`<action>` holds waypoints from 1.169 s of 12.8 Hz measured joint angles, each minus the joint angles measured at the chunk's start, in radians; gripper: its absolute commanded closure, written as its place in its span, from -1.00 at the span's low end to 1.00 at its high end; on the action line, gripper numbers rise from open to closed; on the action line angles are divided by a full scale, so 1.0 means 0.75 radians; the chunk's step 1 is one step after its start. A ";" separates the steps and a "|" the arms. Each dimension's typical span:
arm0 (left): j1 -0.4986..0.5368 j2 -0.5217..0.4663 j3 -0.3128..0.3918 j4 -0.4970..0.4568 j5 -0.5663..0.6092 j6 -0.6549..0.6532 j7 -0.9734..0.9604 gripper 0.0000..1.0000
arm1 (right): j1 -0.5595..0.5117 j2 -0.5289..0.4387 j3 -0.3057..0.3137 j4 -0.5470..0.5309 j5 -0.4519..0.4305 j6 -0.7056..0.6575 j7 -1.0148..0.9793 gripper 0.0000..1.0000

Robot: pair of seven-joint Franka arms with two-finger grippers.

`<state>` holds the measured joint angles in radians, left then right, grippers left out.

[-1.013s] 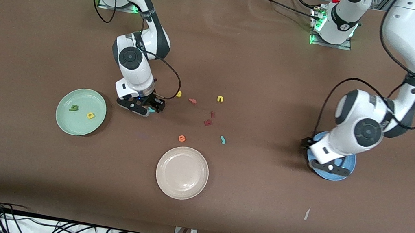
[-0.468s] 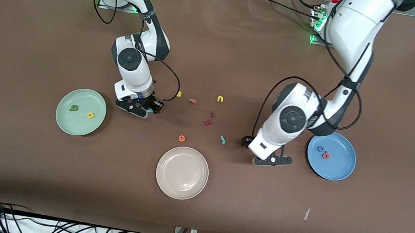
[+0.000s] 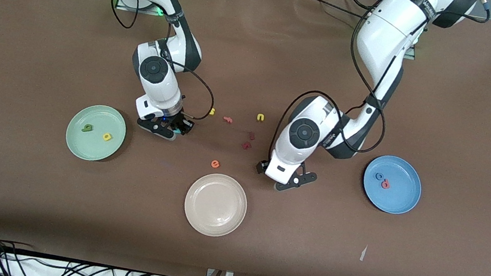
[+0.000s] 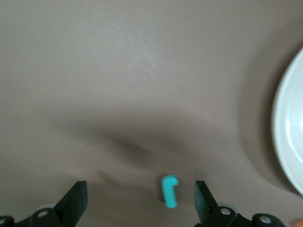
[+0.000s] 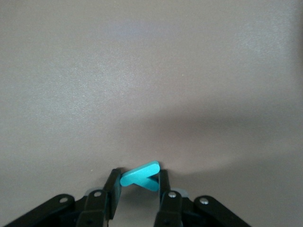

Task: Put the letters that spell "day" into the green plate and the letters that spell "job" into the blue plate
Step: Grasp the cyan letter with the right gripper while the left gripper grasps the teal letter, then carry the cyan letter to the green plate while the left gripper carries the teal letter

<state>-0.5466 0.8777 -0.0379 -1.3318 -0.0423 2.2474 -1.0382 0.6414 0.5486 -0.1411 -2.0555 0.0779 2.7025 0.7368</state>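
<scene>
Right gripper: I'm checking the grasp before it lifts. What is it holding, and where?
The right gripper pinches the teal "y" across its crossing strokes, between both fingertips.

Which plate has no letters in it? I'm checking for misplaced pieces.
The cream-white plate, nearest the front camera. The green plate holds a dark green letter and a yellow one; the blue plate holds a blue ring and a salmon-pink letter.

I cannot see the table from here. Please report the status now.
Right tool shut on teal "y", beside green plate. Left tool open over teal "j", near cream plate. Nothing in the way.
</scene>
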 measured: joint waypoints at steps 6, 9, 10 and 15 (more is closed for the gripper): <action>-0.047 0.125 0.004 0.101 0.000 -0.002 -0.105 -0.32 | 0.003 -0.031 -0.114 0.057 -0.003 -0.163 -0.191 0.79; -0.049 0.134 0.008 0.116 0.000 -0.014 -0.106 0.86 | 0.002 -0.098 -0.237 0.175 -0.003 -0.458 -0.417 0.79; -0.049 0.134 0.009 0.123 0.000 -0.017 -0.106 1.00 | 0.002 -0.119 -0.285 0.216 -0.003 -0.557 -0.510 0.79; -0.048 0.132 0.013 0.137 0.000 -0.037 -0.106 1.00 | -0.009 -0.153 -0.445 0.202 -0.001 -0.608 -0.868 0.76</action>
<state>-0.5829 0.9767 -0.0278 -1.2288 -0.0420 2.2195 -1.1173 0.6349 0.4341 -0.4747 -1.9043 0.0769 2.2462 0.0859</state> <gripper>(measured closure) 0.846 0.634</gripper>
